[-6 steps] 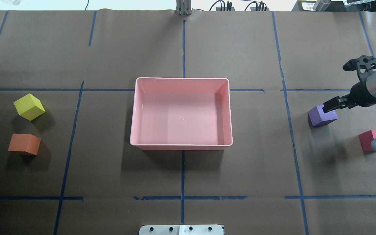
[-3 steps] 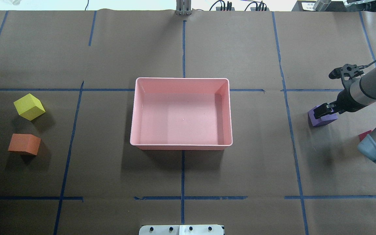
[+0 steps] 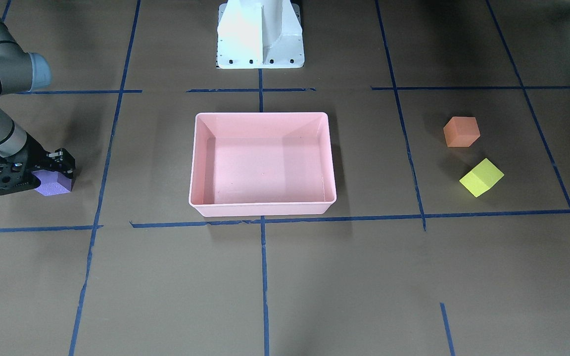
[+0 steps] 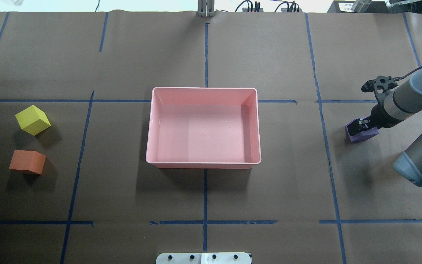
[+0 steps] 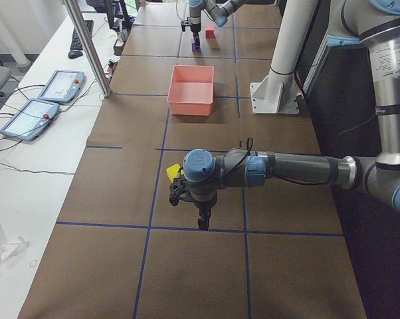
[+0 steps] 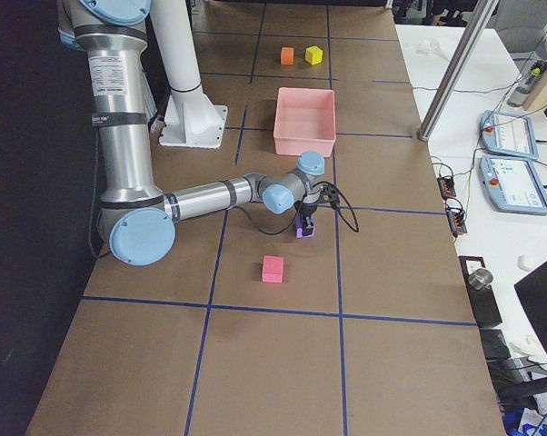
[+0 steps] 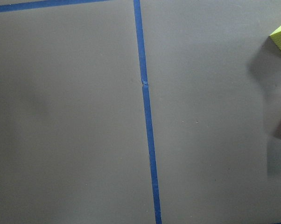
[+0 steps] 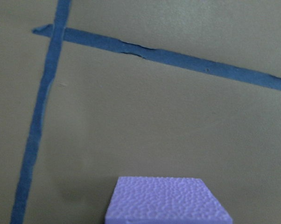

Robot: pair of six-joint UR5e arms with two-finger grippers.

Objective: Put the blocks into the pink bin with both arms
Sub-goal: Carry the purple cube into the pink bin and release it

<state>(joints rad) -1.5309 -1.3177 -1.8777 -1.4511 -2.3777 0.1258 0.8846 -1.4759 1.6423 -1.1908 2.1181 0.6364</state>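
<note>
The purple block (image 4: 359,135) lies at the table's right. My right gripper (image 4: 361,125) is low over it, with its fingers (image 3: 65,163) on either side of the block; it looks open. The block fills the bottom of the right wrist view (image 8: 166,200). The red-pink block (image 6: 273,268) lies near it and is hidden under my right arm in the overhead view. The yellow block (image 4: 32,120) and the orange block (image 4: 27,161) lie at the far left. The pink bin (image 4: 203,88) is empty in the middle. My left gripper (image 5: 203,224) shows only in the exterior left view, near the yellow block; I cannot tell its state.
The white pedestal (image 3: 260,34) stands behind the bin on the robot's side. Blue tape lines cross the brown table cover. A metal post (image 5: 87,46) and tablets (image 5: 57,85) stand on the operators' side.
My right gripper has moved left and down onto the purple block. The right elbow has swung in and now covers the red-pink block in the overhead view.
</note>
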